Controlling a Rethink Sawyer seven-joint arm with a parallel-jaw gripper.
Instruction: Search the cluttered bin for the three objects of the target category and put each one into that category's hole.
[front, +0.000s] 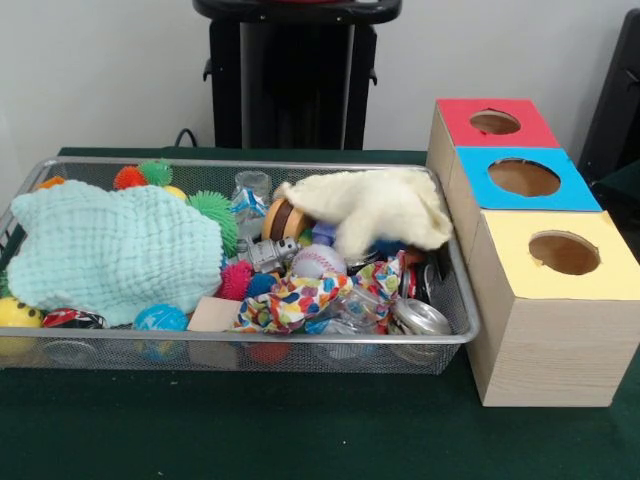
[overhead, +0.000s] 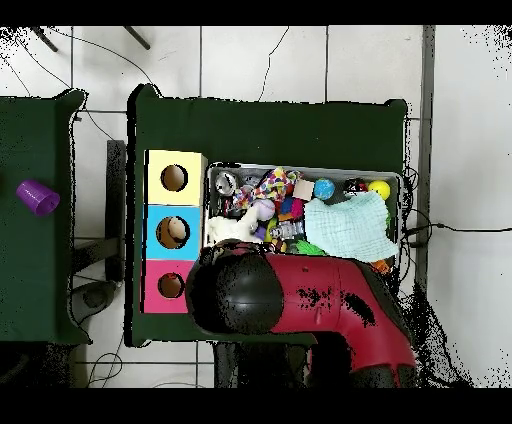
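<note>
The wire mesh bin stands on the green table, full of clutter; it also shows in the overhead view. No orange or tan plush animal shows plainly. A cream fuzzy piece lies on top at the bin's right, and I cannot tell whether it is a toy or a cloth. Three wooden boxes with holes stand right of the bin: red top, blue top, yellow top. Overhead, something pale shows inside the blue box's hole. The red arm covers the bin's near side overhead; the gripper is hidden.
A mint cloth covers the bin's left half. Spiky balls, a baseball, a patterned cloth and metal lids lie around it. The black pedestal stands behind. A purple cup sits on a side table.
</note>
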